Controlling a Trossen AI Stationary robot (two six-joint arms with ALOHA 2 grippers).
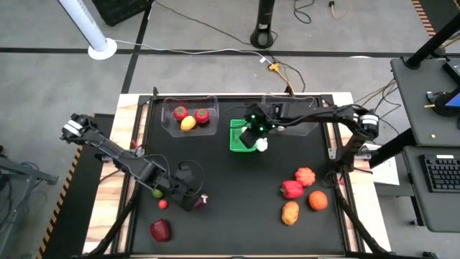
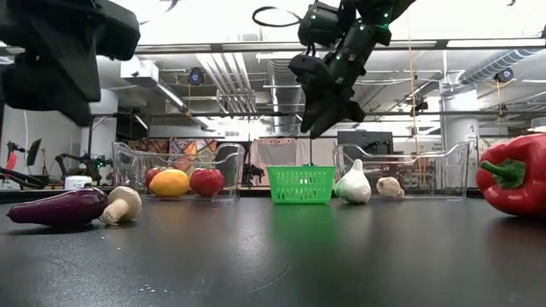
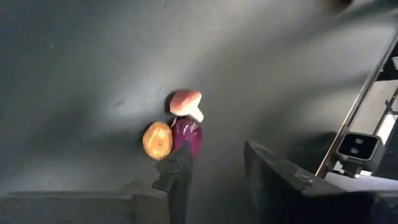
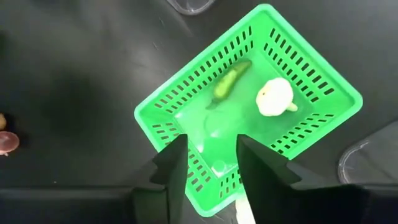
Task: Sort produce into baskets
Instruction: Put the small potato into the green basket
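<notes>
Down in the small bright green plastic basket with holes [image 4: 249, 106], a green pepper [image 4: 229, 79] and a white garlic [image 4: 275, 98] lie. Right gripper [image 4: 211, 155] hangs above, fingers apart, empty. Left gripper [image 3: 214, 165], also parted, hovers over a purple eggplant [image 3: 186, 134]; it might bump the mushroom [image 3: 185, 102] touching it.

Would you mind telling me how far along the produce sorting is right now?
Done: two red fruits and a yellow lemon lie in the left clear plastic bin; a green pepper and a small white piece lie in the green perforated basket. In hand: nothing; the right gripper hovers open above the basket, and the left gripper is open over the purple eggplant. Left: that cluster and the red and orange pieces.
</notes>
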